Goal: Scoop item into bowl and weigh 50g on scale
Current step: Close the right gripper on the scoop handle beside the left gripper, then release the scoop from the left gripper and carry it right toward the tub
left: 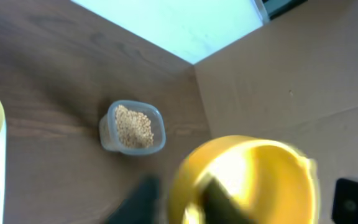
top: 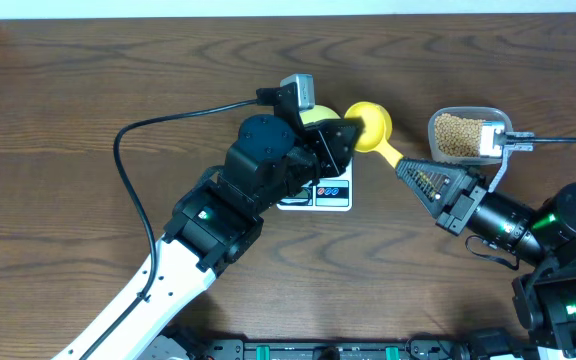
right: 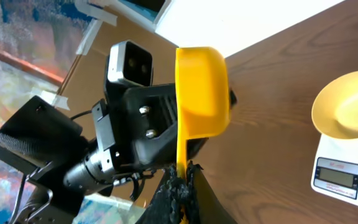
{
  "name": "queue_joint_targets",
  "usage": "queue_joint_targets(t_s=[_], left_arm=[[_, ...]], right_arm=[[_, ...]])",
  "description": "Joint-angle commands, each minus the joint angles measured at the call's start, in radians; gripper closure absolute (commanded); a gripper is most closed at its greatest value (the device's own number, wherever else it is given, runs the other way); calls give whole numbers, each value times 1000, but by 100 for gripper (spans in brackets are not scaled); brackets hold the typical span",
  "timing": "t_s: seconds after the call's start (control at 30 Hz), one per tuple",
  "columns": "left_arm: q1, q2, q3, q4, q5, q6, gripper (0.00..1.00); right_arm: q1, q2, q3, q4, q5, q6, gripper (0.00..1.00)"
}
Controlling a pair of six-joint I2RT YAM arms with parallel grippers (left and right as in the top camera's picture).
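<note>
Nearest the robot's side of the wooden table (top: pixel 68 120), the right gripper (top: pixel 411 171) points toward the middle. Its jaws are clenched on the flat handle of the yellow scoop (top: pixel 371 124). In the right wrist view the handle runs straight down into the dark fingertips, and the scoop's cup stands above them, seen edge-on.

Just beyond and to the left lies the white scale (top: pixel 331 196). Only its front strip shows from overhead, with the grey display and coloured buttons. The rest is hidden under the left arm, which reaches across it.

The left gripper (top: pixel 352 136) sits at the scoop's cup. In the blurred left wrist view its two dark fingers (left: pixel 140 200) stand parted, one outside the cup wall and one in front of the cup's inside. The blur hides whether either finger touches the yellow plastic.

The pale yellow-green bowl (right: pixel 347 112) stands on the scale's platform. From overhead only a sliver of it peeks out beside the left arm's silver wrist camera (top: pixel 296 90).

Farthest out on the right side, well apart from the scale, the clear plastic tub (top: pixel 468 111) stands on the table. It holds the tan beans (top: pixel 455 137), and every bean that shows lies in it. The scoop's cup hangs between the bowl and the tub, close beside the bowl.
</note>
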Motion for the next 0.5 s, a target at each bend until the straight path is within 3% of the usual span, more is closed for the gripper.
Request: queue_joint_targets(t_s=[0.0, 0.13, 0.47], left_arm=[[-1, -4, 6, -15, -13, 11, 39], [-1, -4, 6, -21, -13, 11, 23], [-1, -4, 6, -41, -14, 47, 20]], right_arm=[[9, -2, 14, 2, 67, -58, 99], [9, -2, 14, -40, 172, -128, 99], [9, -2, 14, -106, 387, -303, 99]])
